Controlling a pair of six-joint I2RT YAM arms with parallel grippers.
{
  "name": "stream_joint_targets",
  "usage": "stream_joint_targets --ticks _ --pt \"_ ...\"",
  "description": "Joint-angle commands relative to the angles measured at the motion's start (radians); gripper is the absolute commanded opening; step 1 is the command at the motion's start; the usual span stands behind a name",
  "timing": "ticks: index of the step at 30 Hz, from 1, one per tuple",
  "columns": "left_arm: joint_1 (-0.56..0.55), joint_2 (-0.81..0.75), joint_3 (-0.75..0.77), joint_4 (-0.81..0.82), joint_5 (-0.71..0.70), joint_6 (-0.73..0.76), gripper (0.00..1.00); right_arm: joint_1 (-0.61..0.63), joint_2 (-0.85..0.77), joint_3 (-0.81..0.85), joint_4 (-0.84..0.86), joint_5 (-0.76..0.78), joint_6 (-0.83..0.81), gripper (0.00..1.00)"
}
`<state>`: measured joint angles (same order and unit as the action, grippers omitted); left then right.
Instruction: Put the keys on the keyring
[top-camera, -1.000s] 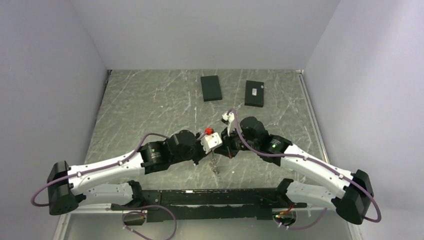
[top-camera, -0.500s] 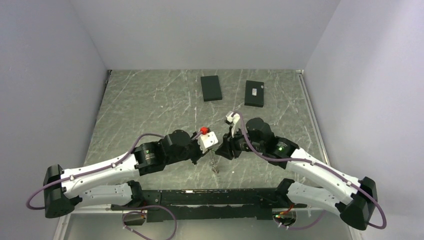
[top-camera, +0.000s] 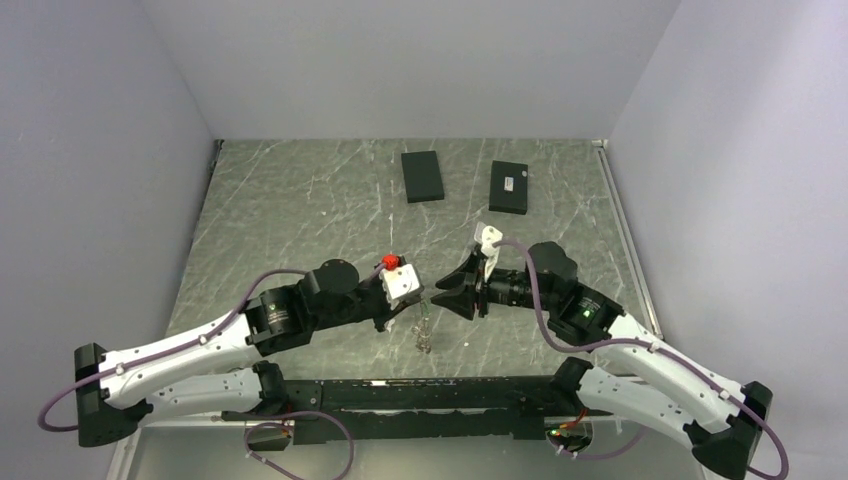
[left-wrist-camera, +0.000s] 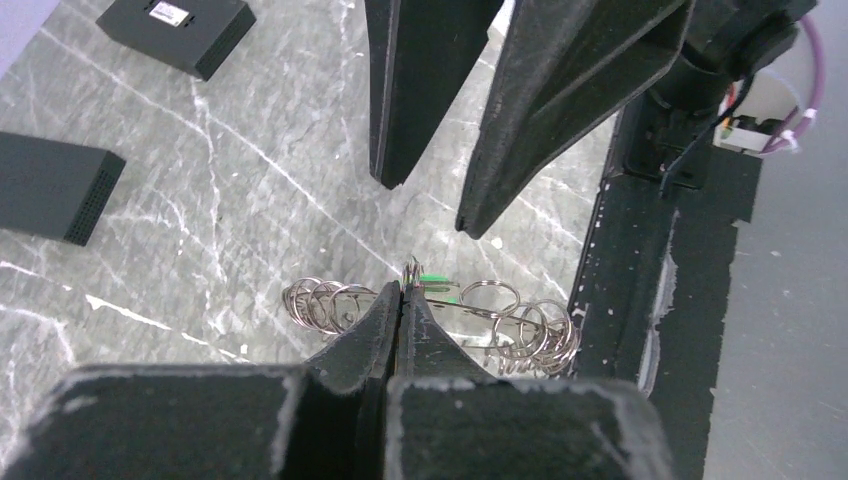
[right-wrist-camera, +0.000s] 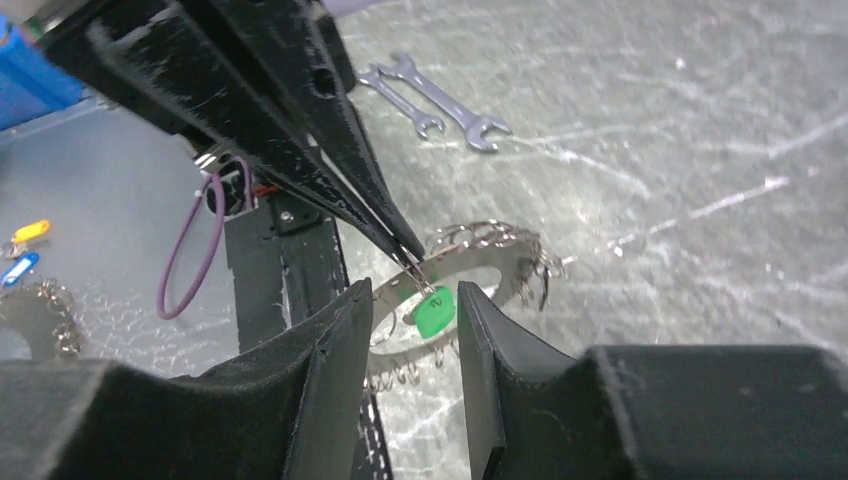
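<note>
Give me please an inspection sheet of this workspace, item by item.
Surface: grey marbled table, no spills seen.
Job's things: toothed keyring carrying small split rings and a green tag.
Clutter: two black boxes at the far side; two wrenches lying flat.
End effectors: left end effector shut on the keyring; right end effector open, pointing at it.
Cables: purple cable along each arm, no snag seen.
Surroundings: plain pale walls; a blue item, yellow and blue tags and another keyring off to the side.
</note>
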<state>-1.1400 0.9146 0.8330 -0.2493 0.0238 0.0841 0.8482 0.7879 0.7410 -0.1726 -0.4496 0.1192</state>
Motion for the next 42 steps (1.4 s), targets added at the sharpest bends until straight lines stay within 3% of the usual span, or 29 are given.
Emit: stream_joint_targets --ticks 1,8,14,31,42 --pt "0.003 -0.040 0.027 0.068 0.085 -0.026 0.00 0.027 -0.056 -0.059 0.212 -0.097 -0.107 0.40" --pt "0.003 -0.056 0.018 0.081 0.125 -0.035 0.00 0.123 -0.029 -0.055 0.178 -0.063 -0.284 0.38" --pt "0.003 -0.055 0.026 0.066 0.145 -0.040 0.00 0.210 0.000 -0.051 0.160 0.021 -0.337 0.34" --pt "0.003 -0.061 0.029 0.039 0.175 -0.040 0.00 0.211 -0.024 -0.053 0.152 0.218 -0.383 0.36" --pt "0.003 -0.071 0.023 0.045 0.162 -0.035 0.00 0.212 0.020 -0.038 0.102 0.129 -0.387 0.27"
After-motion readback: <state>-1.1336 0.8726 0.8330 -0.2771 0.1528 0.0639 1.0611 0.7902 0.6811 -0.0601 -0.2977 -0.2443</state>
